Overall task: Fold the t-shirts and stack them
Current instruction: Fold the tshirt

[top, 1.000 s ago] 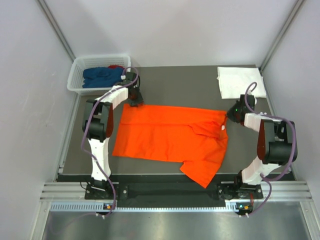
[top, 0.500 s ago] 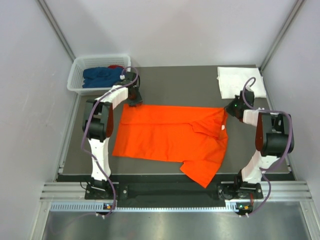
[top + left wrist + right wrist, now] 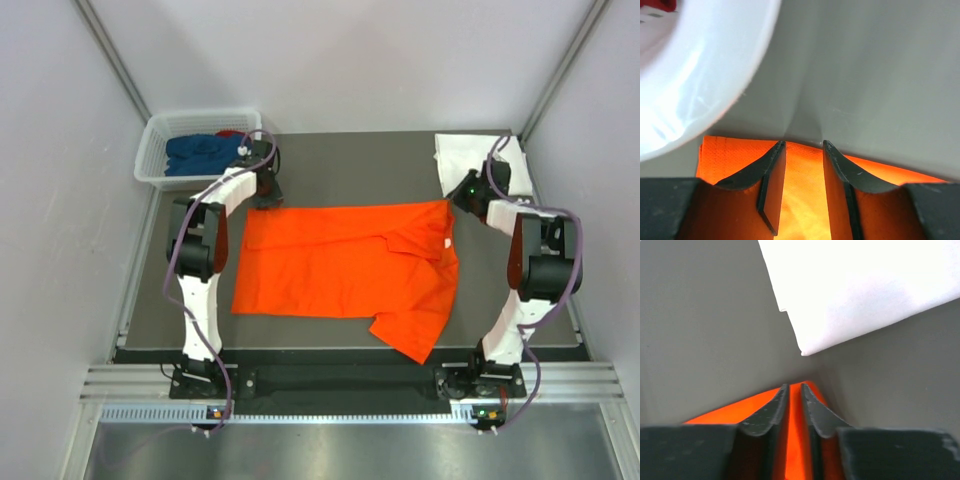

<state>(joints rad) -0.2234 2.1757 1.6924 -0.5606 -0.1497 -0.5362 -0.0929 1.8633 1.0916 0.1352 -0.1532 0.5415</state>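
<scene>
The orange t-shirt (image 3: 345, 265) lies spread flat in the middle of the table, one sleeve reaching toward the near edge. My left gripper (image 3: 262, 197) rests on its far left corner. In the left wrist view its jaws (image 3: 802, 144) stand apart, open, with orange cloth (image 3: 802, 200) under and between them. My right gripper (image 3: 455, 200) is at the far right corner. There the narrow jaws (image 3: 795, 386) are just opening around a strip of orange cloth (image 3: 735, 405). A folded white t-shirt (image 3: 468, 162) (image 3: 865, 290) lies just beyond.
A white lattice basket (image 3: 155, 175) (image 3: 705, 75) stands at the back left, close to my left gripper. It holds a dark blue t-shirt (image 3: 205, 152) and a red one (image 3: 232, 134). Grey walls close in the dark table (image 3: 350, 170) on three sides.
My right gripper has moved toward the far side, pulling the orange shirt's right corner with it, so the far edge now lies straighter. The left gripper stayed about where it was.
</scene>
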